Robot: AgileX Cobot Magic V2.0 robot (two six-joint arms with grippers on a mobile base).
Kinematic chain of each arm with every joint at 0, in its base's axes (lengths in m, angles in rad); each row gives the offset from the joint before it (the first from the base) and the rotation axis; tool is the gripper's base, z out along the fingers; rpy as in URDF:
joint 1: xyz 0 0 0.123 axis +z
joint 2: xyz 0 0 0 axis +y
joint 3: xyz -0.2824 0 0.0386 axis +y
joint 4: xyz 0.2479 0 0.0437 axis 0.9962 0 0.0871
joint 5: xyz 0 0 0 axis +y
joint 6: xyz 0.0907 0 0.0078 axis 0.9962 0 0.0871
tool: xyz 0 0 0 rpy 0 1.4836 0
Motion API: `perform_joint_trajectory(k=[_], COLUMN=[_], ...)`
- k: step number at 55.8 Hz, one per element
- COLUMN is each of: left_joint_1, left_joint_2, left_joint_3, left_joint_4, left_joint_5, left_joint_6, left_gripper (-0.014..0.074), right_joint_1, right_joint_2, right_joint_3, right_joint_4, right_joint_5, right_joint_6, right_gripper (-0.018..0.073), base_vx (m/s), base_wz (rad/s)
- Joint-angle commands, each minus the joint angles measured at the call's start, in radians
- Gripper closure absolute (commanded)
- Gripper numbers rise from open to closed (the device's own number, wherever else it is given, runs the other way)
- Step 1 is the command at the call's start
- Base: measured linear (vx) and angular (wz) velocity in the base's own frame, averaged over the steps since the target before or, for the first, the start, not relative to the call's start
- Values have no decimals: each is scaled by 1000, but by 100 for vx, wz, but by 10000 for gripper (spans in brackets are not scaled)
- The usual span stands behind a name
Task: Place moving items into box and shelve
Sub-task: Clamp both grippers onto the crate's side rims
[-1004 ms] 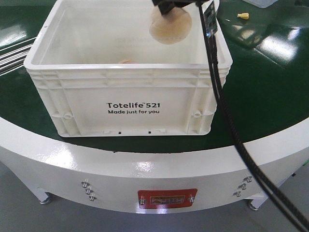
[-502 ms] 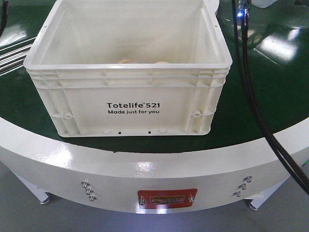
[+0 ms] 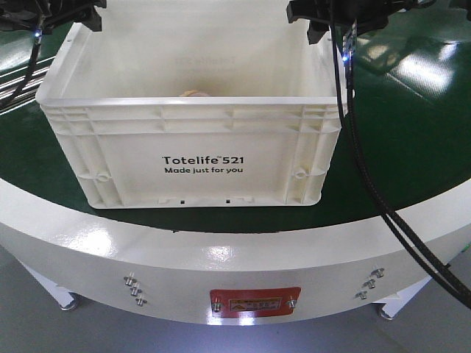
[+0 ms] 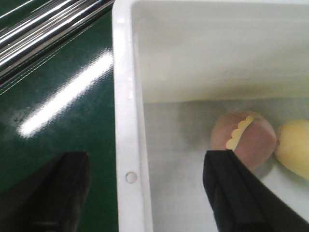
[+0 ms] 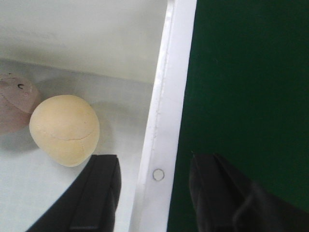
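Note:
The box (image 3: 199, 158), a large white crate printed "Totelife 521", stands on the green table. Inside it lie two moving items: a pale pinkish-beige one (image 4: 251, 145) and a tan-yellow one (image 5: 65, 128), touching each other on the floor of the box. Only a sliver of one item (image 3: 193, 93) shows over the front rim. My left gripper (image 4: 145, 164) is open and straddles the box's left rim (image 4: 124, 121), one finger outside, one inside. My right gripper (image 5: 155, 166) is open astride the right rim (image 5: 166, 111) the same way. In the front view, the left gripper (image 3: 70, 15) and right gripper (image 3: 324, 18) sit at the box's far corners.
Chrome rails (image 4: 43, 24) run along the table left of the box. The right arm's black cables (image 3: 368, 184) hang down past the box's right side. The table's white curved edge (image 3: 235, 257) lies just in front of the box.
A second ago my right gripper held the tan-yellow item over the box; the item now lies inside. Both grippers have since come to the box's side rims.

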Motion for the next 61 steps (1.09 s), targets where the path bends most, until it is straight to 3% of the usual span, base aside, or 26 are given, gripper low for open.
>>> perform_joint_trajectory(k=[1, 17, 26, 35, 47, 61], left_joint_1=[1, 1, 1, 1, 1, 1], left_joint_2=[-36, 2, 28, 30, 30, 30], left_joint_3=[-53, -66, -66, -69, -77, -77], left_joint_4=[30, 30, 30, 30, 39, 57], left_joint_5=[-20, 21, 55, 38, 23, -4], left_joint_6=[1, 3, 47, 47, 47, 51], left_gripper=[11, 11, 11, 37, 268, 519], right_joint_1=[-6, -6, -6, -6, -6, -6], right_joint_2=[-54, -20, 4, 5, 8, 22], right_joint_3=[-31, -31, -31, -31, -31, -31], right_joint_4=[-12, -17, -18, -25, -105, -115], right_joint_5=[-54, -12, 31, 30, 27, 28], right_joint_6=[2, 2, 2, 2, 2, 2], right_gripper=[160, 160, 162, 209, 405, 438], base_vx=[0, 0, 0, 0, 0, 0], base_wz=[0, 0, 0, 0, 0, 0])
